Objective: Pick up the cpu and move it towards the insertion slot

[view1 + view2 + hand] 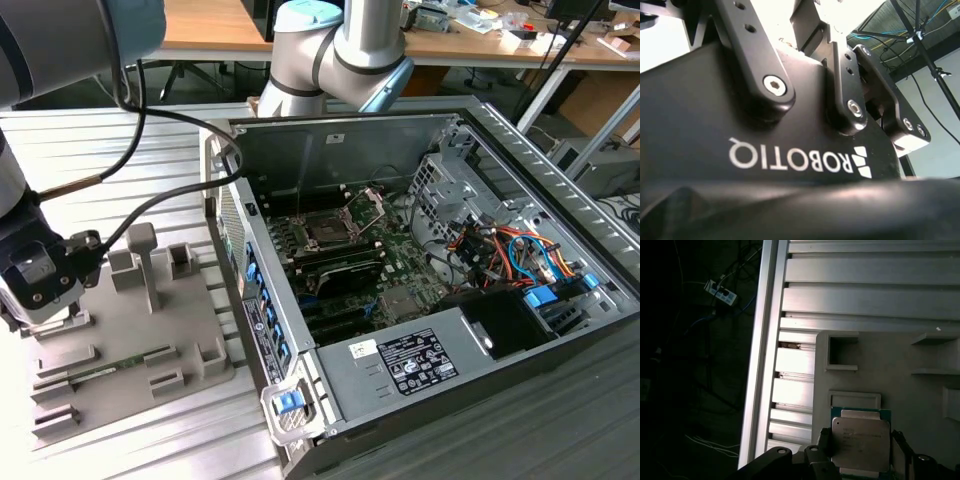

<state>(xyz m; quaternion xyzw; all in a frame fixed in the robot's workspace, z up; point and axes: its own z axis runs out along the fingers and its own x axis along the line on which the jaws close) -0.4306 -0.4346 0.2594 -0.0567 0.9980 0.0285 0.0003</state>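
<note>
**Step in hand: grasping the cpu.**

1. State of tool. In the first wrist view the gripper [860, 438] hangs low over the cpu [860, 445]. Its fingers [823, 440] are spread, one on each side of the chip. Each finger stands just beside a chip edge. Whether either one touches cannot be told.

2. Position of the part. The cpu lies flat, silver top up, on the grey fixture [875, 365], just below a small raised rib. The fixture rests on the slatted table [805, 360].

3. Technique. As judged from these views:
   - Centre the fingers on two opposite edges, so that closing does not skew the chip.
   - Grip the edges only and keep the force low. The part is thin and its underside is delicate.
   - Lift straight up and keep the chip level until it clears the rib.

4. Destination. In the exterior view the gripper [40, 275] is over the fixture [200, 330], towards that view's left. The slot [325, 232] lies well apart from it, inside the open case [400, 370], with its bracket [368, 205] raised.
</note>
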